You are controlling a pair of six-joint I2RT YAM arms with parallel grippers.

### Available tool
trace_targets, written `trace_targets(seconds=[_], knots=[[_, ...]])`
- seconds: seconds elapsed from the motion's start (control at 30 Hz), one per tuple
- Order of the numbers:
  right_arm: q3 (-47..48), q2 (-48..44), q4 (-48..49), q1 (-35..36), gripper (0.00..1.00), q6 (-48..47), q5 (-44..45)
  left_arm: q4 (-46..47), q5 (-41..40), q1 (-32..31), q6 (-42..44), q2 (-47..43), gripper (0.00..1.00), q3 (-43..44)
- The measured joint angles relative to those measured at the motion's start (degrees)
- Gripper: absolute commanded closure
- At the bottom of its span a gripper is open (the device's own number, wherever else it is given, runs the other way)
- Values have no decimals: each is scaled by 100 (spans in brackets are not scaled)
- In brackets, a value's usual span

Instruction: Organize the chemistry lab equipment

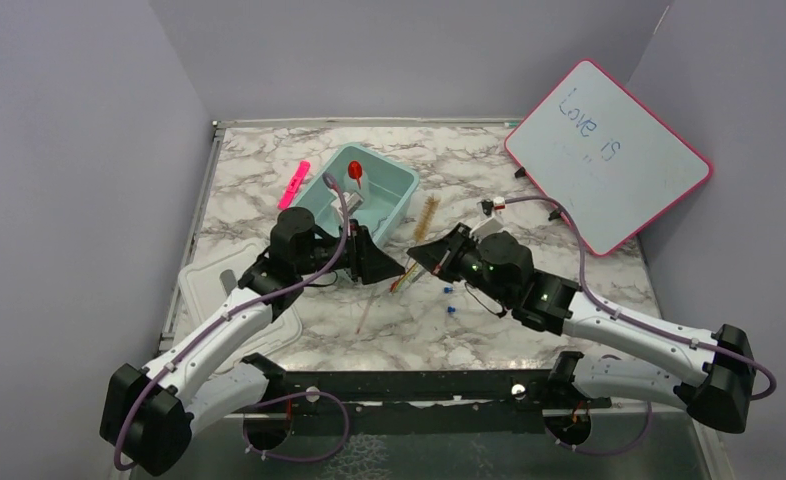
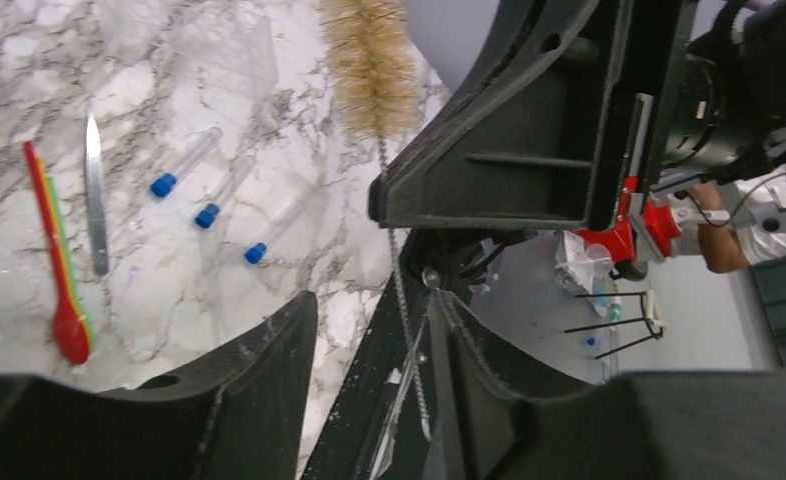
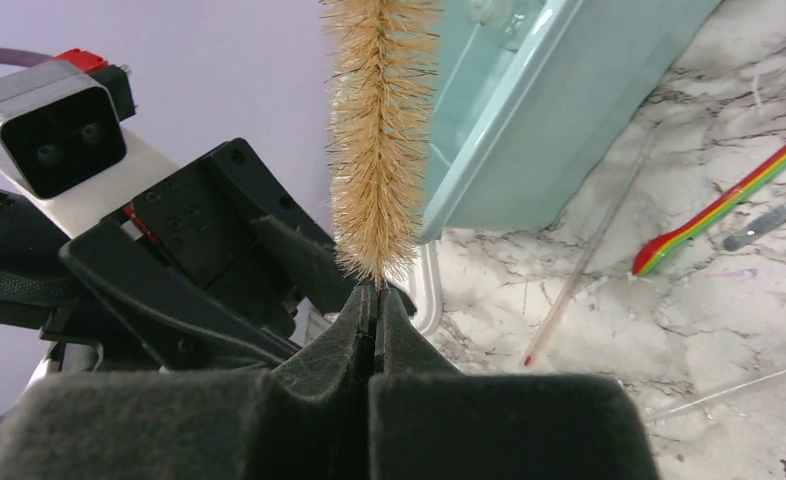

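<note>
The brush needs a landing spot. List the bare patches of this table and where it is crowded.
Bare marble table: the back strip between the teal bin and the whiteboard; the back-left corner behind the pink marker; the front strip between the blue-capped tubes and the near edge. Crowded: the centre, around the brush and thin rod.
</note>
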Motion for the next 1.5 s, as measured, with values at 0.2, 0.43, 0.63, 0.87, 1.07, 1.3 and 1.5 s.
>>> trace_targets(seconds=[0.2, 0.43, 0.63, 0.87, 1.07, 1.3, 1.5], knots=[[-164, 0, 317, 0, 100, -46, -269, 352, 48, -356, -286, 107, 74, -39], [-293, -9, 621, 0, 98, -46, -404, 352, 35, -490, -280, 144, 100, -76], [-297, -24, 675, 0, 47, -140, -557, -81, -179, -496, 138, 55, 100, -17], [-297, -273, 654, 0, 38, -299, -691, -1292, -970, -496, 1012, 37, 100, 643], [-378, -949, 507, 0, 38, -358, -516, -2275, -2052, -492, 2041, 603, 100, 1718], [-682, -1340, -70, 0, 38, -402, -90, -3141, -3648, -291, 3359, 1401, 100, 2203], [-817, -1370, -358, 0, 38, -459, 74, -3530, -4041, 127, 3899, 2087, 100, 2295]])
